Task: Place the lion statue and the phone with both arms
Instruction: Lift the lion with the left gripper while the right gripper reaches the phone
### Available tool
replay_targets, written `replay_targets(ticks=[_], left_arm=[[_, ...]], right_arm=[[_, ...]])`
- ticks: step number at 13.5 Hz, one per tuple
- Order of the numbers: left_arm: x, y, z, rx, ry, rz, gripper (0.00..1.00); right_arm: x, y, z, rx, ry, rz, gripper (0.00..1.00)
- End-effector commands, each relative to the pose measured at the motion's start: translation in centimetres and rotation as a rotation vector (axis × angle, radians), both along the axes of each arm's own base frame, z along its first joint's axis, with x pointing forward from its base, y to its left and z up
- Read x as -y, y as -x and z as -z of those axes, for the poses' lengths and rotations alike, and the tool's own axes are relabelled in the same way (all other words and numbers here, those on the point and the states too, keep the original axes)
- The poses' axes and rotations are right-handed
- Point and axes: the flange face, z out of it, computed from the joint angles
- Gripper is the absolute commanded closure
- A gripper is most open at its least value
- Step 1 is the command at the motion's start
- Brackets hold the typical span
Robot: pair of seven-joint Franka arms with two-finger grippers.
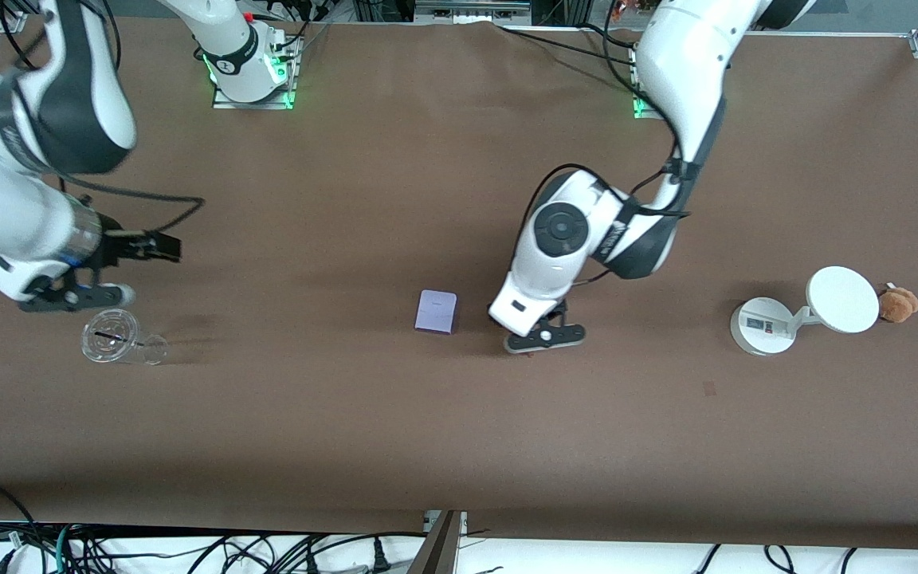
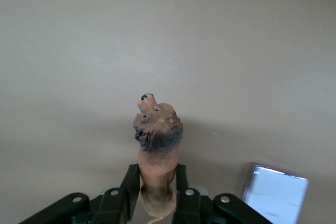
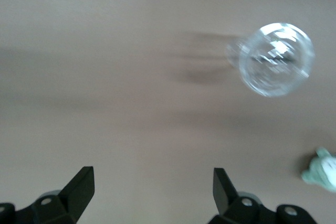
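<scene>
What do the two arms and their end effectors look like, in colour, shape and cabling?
Both arms have glossy white rounded shells with black joint bands and loose black cables along them. The left arm shows a dark round cap on one joint. The left end effector and the right end effector are black with flat bars and screw holes. Green lights glow at both bases.

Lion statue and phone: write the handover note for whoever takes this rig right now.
Left gripper: shut on the lion statue, low over the table beside the phone.
Right gripper: open, empty, near the clear cup at its end of the table.
Phone: flat on the table mid-table, ungripped.
Done: lion statue grasped.
Left: set the statue down; the phone is yet to be picked up and placed. The goal spot cannot be told from these views.
</scene>
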Motion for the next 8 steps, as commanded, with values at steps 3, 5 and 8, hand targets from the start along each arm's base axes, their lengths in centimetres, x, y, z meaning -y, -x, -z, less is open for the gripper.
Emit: replay_targets(ticks=[3,5,8], left_arm=[[-8.8,1.3,-2.1,-0.036,-0.049,0.100,1.00],[-13.3,0.7,-0.7,-0.061,-0.065,0.098,1.00],[-18.6,-0.4,0.2,-0.084,-0.070,0.111,1.00]], right_arm=[[-10.6,-2.6,6.1,0.081,0.024,0.107,0.00],[-15.7,-2.7,9.5,0.121,-0.010,0.167,0.00],[-23.1,-1.4,14.5,0.185,-0.026,0.287,0.00]])
